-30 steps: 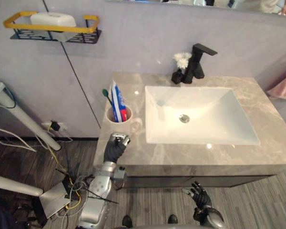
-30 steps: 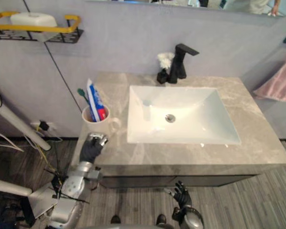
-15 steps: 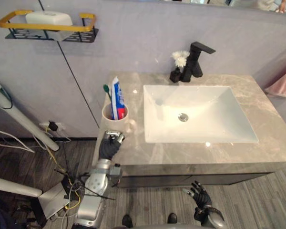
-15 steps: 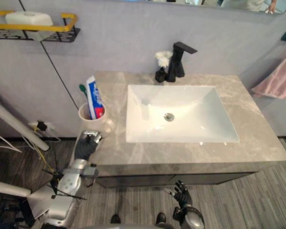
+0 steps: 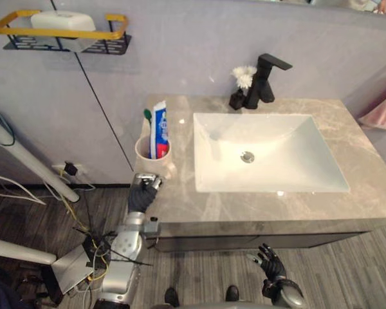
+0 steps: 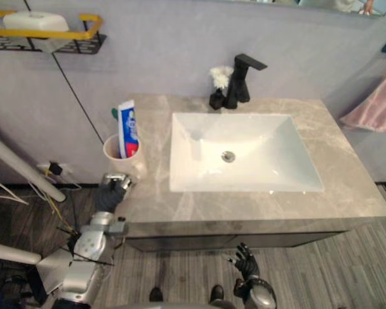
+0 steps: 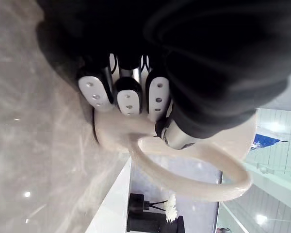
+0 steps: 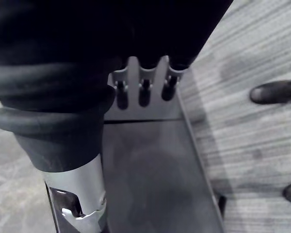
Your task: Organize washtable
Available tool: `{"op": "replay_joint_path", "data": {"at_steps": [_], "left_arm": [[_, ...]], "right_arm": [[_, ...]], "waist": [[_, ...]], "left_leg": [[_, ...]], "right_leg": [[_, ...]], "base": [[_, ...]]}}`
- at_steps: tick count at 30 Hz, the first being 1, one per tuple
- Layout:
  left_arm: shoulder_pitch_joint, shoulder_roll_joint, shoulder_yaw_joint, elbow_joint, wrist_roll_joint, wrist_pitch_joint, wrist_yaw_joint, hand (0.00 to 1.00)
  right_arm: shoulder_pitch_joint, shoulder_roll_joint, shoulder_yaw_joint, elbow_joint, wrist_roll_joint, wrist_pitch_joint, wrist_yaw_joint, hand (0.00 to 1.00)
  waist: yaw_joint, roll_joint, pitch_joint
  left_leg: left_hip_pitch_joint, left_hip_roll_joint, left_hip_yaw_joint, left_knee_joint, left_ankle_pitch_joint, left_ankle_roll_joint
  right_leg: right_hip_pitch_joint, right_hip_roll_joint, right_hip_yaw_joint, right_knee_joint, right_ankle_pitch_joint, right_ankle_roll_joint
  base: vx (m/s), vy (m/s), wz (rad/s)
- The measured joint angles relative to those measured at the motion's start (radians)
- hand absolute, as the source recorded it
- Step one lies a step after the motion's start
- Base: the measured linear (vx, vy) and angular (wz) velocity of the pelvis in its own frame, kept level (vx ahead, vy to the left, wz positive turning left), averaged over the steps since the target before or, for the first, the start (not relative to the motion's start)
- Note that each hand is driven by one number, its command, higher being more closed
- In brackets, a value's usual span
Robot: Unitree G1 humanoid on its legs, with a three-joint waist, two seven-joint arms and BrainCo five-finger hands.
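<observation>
- One cream cup point(image 5: 152, 149), holding a toothpaste tube point(image 5: 159, 127) and a toothbrush point(image 5: 147, 116), is standing at the counter's point(image 5: 244, 206) left edge.
- Left hand point(image 5: 142, 193) is closed against the cup's near side, thumb outside the handle's loop.
- Right hand point(image 5: 270, 262) is hanging low, fingers loosely spread.
</observation>
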Motion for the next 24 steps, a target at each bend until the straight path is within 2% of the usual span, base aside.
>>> {"op": "replay_joint_path", "data": {"at_steps": [24], "left_arm": [[-0.053, 0.001, 0.011, 0.038, 0.026, 0.001, 0.004, 1.0]], "right_arm": [[0.013, -0.009, -0.018, -0.018, -0.001, 0.001, 0.001, 0.0]], "waist": [[-0.006, -0.001, 0.0]], "left_leg": [[0.0, -0.001, 0.026, 0.0, -0.007, 0.002]], "right_leg": [[-0.015, -0.001, 0.026, 0.0, 0.004, 0.002]], "base": [[-0.03, -0.025, -0.03]]}}
